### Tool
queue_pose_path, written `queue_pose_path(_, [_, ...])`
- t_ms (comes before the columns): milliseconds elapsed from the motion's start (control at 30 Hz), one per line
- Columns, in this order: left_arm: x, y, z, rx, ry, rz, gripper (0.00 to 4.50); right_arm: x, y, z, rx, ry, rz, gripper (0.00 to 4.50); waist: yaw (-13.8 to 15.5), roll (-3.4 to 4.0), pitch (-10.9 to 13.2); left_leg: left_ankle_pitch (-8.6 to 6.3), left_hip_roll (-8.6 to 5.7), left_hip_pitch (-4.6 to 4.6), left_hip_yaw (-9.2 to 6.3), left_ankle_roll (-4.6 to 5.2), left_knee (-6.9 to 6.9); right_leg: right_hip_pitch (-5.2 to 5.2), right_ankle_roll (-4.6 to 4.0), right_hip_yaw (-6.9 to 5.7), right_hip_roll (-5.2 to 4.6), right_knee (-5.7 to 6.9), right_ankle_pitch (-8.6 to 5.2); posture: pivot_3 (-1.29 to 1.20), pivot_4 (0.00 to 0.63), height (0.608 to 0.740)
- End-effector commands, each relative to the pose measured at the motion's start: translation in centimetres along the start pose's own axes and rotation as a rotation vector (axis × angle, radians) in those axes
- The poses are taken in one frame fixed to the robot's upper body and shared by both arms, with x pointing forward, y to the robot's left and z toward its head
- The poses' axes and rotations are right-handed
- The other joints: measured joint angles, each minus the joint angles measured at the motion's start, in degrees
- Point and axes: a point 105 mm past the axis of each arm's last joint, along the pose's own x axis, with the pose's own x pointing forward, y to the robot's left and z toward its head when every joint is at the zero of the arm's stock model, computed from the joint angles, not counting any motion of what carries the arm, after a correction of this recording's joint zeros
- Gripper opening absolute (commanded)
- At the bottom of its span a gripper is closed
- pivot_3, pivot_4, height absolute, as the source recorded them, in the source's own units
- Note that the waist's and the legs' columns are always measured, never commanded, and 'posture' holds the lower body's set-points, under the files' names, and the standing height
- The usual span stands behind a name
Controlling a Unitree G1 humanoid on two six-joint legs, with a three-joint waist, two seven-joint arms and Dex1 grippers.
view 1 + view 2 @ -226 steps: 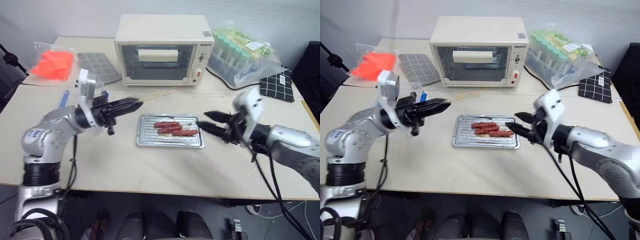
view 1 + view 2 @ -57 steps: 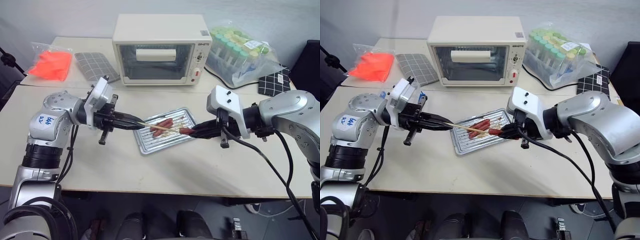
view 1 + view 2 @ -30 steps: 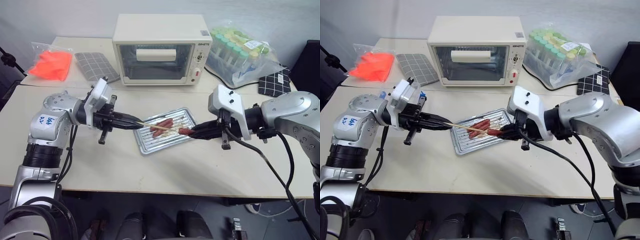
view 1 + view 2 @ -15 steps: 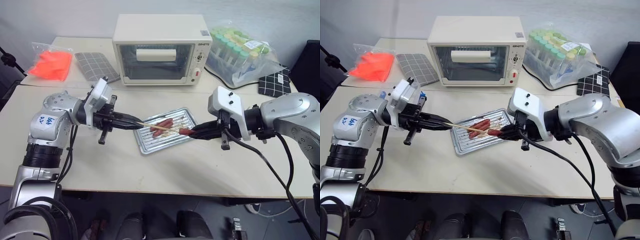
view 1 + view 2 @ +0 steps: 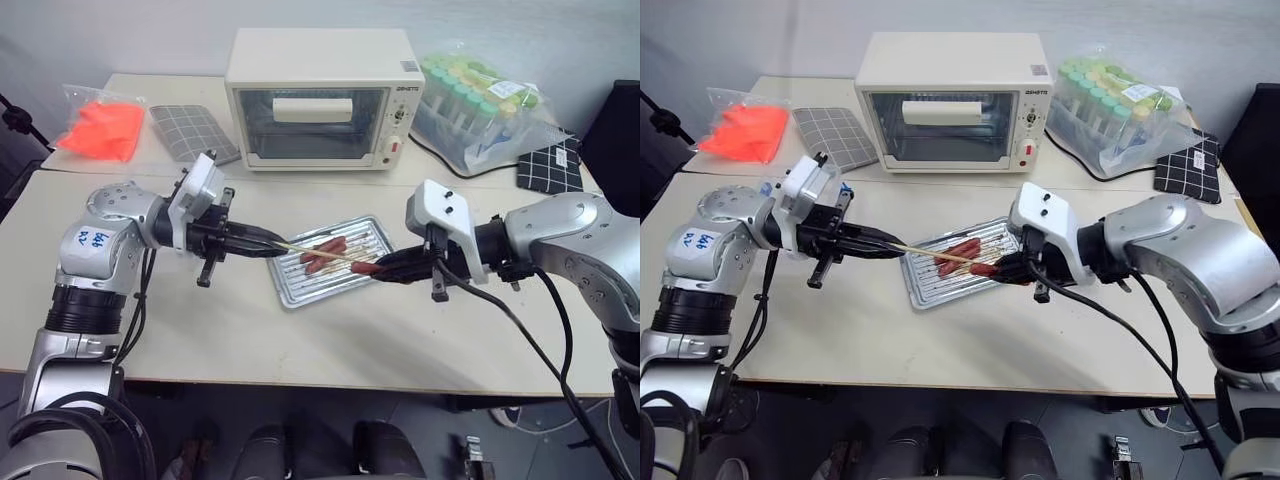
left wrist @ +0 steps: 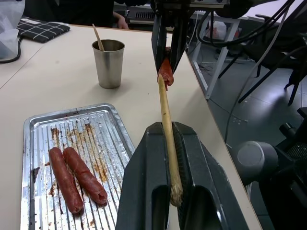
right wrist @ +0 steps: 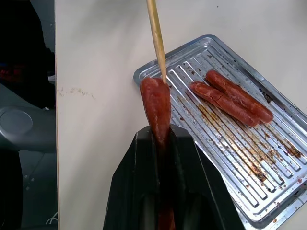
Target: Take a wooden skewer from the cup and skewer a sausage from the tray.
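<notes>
Left gripper (image 6: 169, 191) clamped on wooden skewer (image 6: 165, 112) butt; tip meets end of sausage (image 7: 156, 105), pinched lengthwise in right gripper (image 7: 165, 143), above tray (image 5: 290, 290). Sausage likely soft, greasy; grip mid-body, skewer stiff but snappable.

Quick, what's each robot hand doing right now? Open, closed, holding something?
Left end effector: closed on the wooden skewer.
Right end effector: closed on a sausage, with the skewer tip at its end.
</notes>
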Motion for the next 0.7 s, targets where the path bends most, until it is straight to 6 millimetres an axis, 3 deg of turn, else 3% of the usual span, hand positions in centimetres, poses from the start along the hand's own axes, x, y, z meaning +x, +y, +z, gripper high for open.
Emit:
queue_pose_path(33, [-0.1, -0.1, 1.3, 0.058, 0.0, -0.014, 0.0, -0.8, -0.2, 1.1, -0.046, -0.017, -0.028, 0.21, 0.0, 0.0, 0.0, 0.0, 0.0, 0.0, 0.0, 0.0, 0.01, 0.0, 0.0, 0.0, 0.0, 0.0, 0.0, 0.0, 0.15, 0.74])
queue_pose_path(267, [-1.0, 0.1, 1.1, 0.054, 0.017, 0.008, 0.0, -1.5, -0.3, 0.6, -0.037, 0.0, -0.047, 0.21, 0.0, 0.0, 0.0, 0.0, 0.0, 0.0, 0.0, 0.01, 0.01, 0.0, 0.0, 0.0, 0.0, 0.0, 0.0, 0.0, 0.15, 0.74])
queue_pose_path(700, [-0.2, -0.2, 1.2, 0.061, 0.001, -0.018, 0.0, -1.0, -0.1, 1.8, -0.045, -0.042, -0.037, 0.21, 0.0, 0.0, 0.0, 0.0, 0.0, 0.0, 0.0, 0.01, 0.04, 0.0, 0.0, 0.0, 0.0, 0.02, 0.0, 0.0, 0.15, 0.74])
